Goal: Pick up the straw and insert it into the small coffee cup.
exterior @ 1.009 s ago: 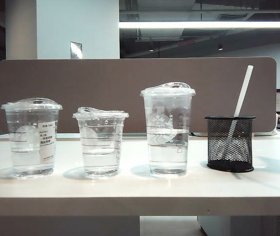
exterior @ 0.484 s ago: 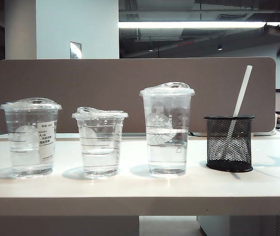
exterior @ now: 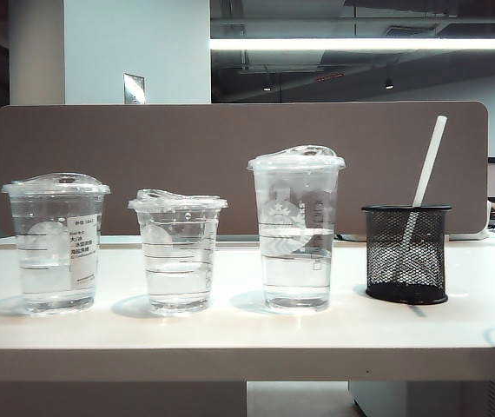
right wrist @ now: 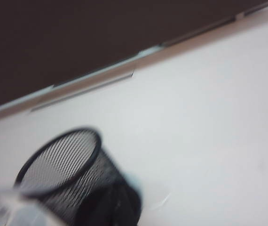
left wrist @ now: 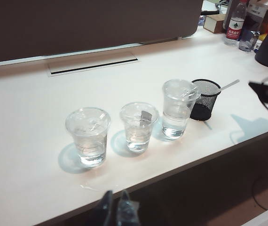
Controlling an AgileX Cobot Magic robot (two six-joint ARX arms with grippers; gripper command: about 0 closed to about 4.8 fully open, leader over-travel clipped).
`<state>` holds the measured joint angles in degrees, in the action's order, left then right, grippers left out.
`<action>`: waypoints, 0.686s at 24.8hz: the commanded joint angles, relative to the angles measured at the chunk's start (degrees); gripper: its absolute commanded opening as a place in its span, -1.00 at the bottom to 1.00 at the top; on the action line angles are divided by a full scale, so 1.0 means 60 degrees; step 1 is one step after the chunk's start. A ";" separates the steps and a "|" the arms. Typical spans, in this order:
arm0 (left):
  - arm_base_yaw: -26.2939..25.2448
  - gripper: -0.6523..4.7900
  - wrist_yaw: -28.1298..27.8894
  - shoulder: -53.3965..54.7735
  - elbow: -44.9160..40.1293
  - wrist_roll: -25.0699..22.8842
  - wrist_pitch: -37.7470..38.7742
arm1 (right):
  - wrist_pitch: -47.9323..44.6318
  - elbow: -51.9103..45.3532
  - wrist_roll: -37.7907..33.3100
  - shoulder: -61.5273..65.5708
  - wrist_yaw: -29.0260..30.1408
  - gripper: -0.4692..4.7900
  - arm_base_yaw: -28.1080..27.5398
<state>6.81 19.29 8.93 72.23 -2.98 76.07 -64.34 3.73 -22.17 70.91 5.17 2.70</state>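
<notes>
Right gripper [left wrist: 267, 95]: jaws together, up over the right end of the white table [exterior: 230, 339], near the black wire-mesh pen holder [exterior: 405, 256] but not touching it. Left gripper [left wrist: 115, 213]: parked off the near table edge, well apart from the cups. Fingers cropped by the frame, so cannot tell whether apart or together.

Long thick white straw [exterior: 427, 165]: untouched, leaning in that holder, top tilted away from the cups. Target is the short clear ring-lined cup with the flattish lid [exterior: 178, 252]: middle of the row, between the labelled dome-lidded cup [exterior: 56, 243] and the tallest clear cup [exterior: 296, 230].

Step in hand, as judged: reach for the straw.
- Open jaws before coming down.
- Grip the exposed upper length, well above the mesh rim, square across the shaft and matched to its lean.
- Squeeze lightly; probably easy to crush.
- Lift along the tilt to avoid tipping the holder.
- Right wrist view blurred, so better to settle before closing.
</notes>
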 commanded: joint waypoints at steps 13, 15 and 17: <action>0.0000 -0.69 0.0004 0.0000 0.0029 -0.0004 -0.0051 | -0.0994 -0.0390 0.1887 0.0025 -0.0739 0.00 0.2943; 0.0000 -0.69 0.0000 0.0000 0.0029 0.0000 -0.0047 | -0.0852 -0.0171 0.2127 0.0069 -0.0736 0.04 0.2943; 0.0000 -0.69 0.0004 0.0000 0.0029 -0.0004 -0.0051 | -0.0448 0.0153 0.2218 0.0073 -0.0729 0.04 0.2943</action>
<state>6.83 19.29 8.93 72.27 -2.98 76.09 -68.10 3.42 -9.76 71.44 0.89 20.36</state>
